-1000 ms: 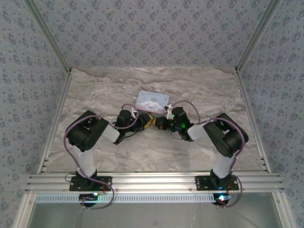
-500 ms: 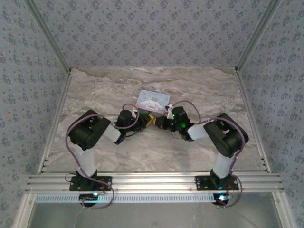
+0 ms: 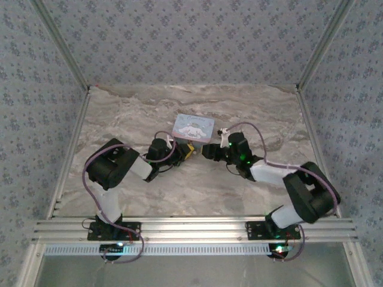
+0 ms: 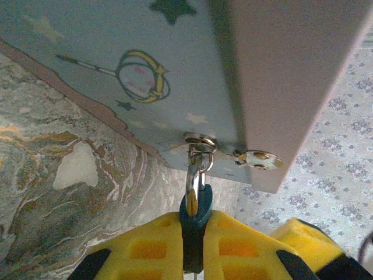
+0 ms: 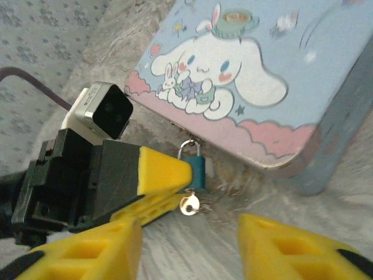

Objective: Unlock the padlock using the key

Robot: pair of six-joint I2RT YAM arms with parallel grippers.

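Two yellow fingers of the left gripper (image 4: pixel 195 219) were pressed together on the padlock (image 4: pixel 195 204), pinching its small teal-blue body flat between them. The lock's long axis ran straight out from the near edge of the cartoon-printed tin (image 5: pixel 250 76), shackle end toward the tin and bottom end away from it. Its thin silvery shackle (image 4: pixel 195 169) was hooked through the metal hasp ring (image 4: pixel 200 140) on the tin's front edge. At the lock's bottom end sat the key (image 5: pixel 189 205), pale and silvery, its little ring-shaped head pointing away from the tin toward the right gripper (image 5: pixel 187 248); whether it was fully seated I could not tell. That gripper's yellow fingers stood spread wide, nothing between them, just short of the key. From above, the left arm (image 3: pixel 114 167) was folded at the elbow, its forearm reaching right toward the tin's near edge. The right arm (image 3: pixel 308 194) had its elbow swung far out to the right, its forearm stretched left over the marbled table (image 3: pixel 119 119) so the two grippers faced each other.
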